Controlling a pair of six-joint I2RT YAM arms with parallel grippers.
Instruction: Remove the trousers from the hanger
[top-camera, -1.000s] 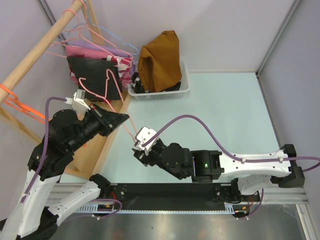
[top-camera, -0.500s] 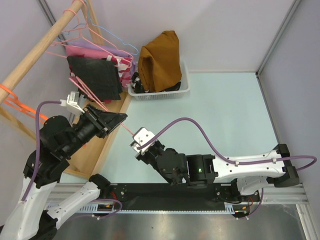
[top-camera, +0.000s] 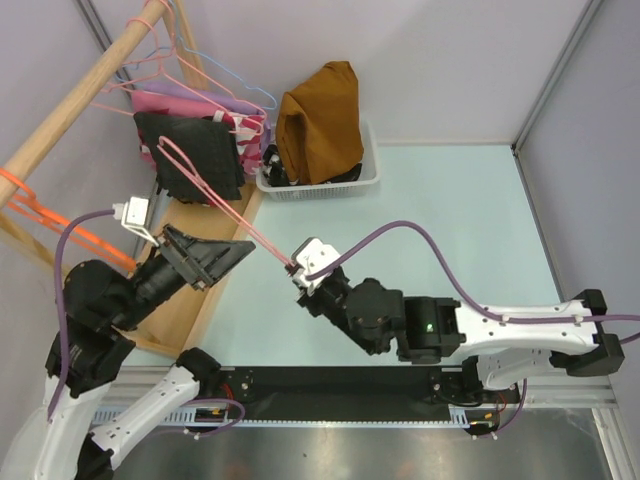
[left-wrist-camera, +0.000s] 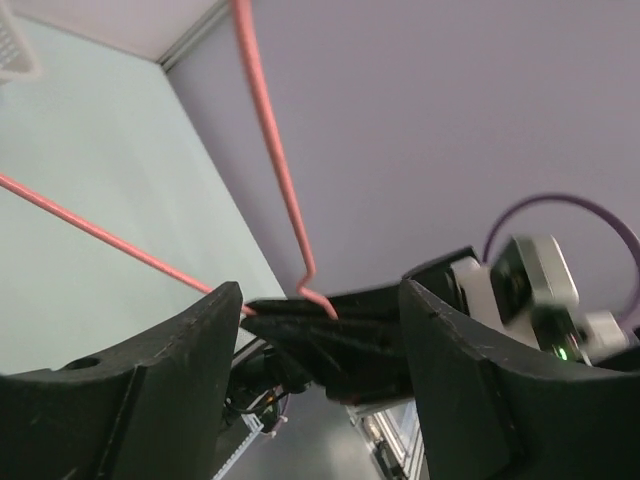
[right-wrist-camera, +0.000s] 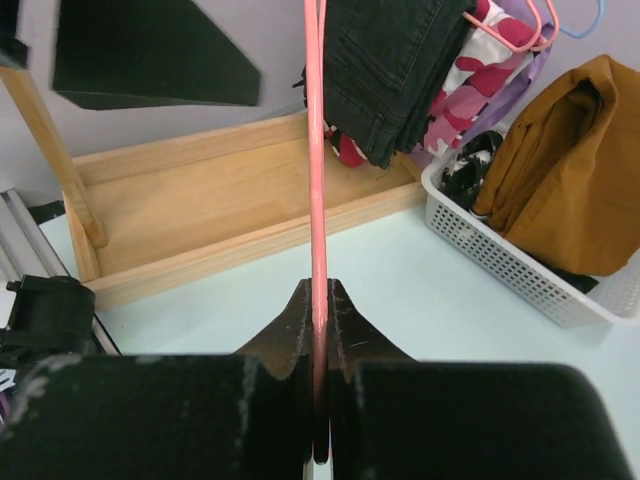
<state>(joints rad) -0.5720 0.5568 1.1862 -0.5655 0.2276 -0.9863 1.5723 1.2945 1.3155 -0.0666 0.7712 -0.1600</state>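
Currently, the right gripper sits farther toward 1 o'clock in the top view than half a second ago. It stays clamped on one end of the pink wire hanger; the wrist view shows the wire pinched between both fingertips. The hanger has swung with it. The wire now runs from the gripper toward 10 o'clock, up to the dark jeans on the wooden rail. The left gripper has drawn back toward 7 o'clock. Its fingers stand wide apart and grip nothing. In its wrist view, the bent end of the hanger and the right gripper appear beyond the tips, framed by the gap. The visible run of wire is bare.

Both pairs of trousers lie in the white basket at 12 o'clock, unchanged. The rust-brown trousers are heaped on top. The black-and-white trousers show at the basket's 9 o'clock end, beneath them.

Limits of view:
- The far loop of the hanger overlaps the jeans in the top view, so contact with them or with the rail cannot be determined.
- The brown pair covers most of the printed pair.
- The right wrist view cuts off the jeans and a pink patterned cloth at its upper edge.
- In that view the left gripper shows only as a dark wedge at 11 o'clock.
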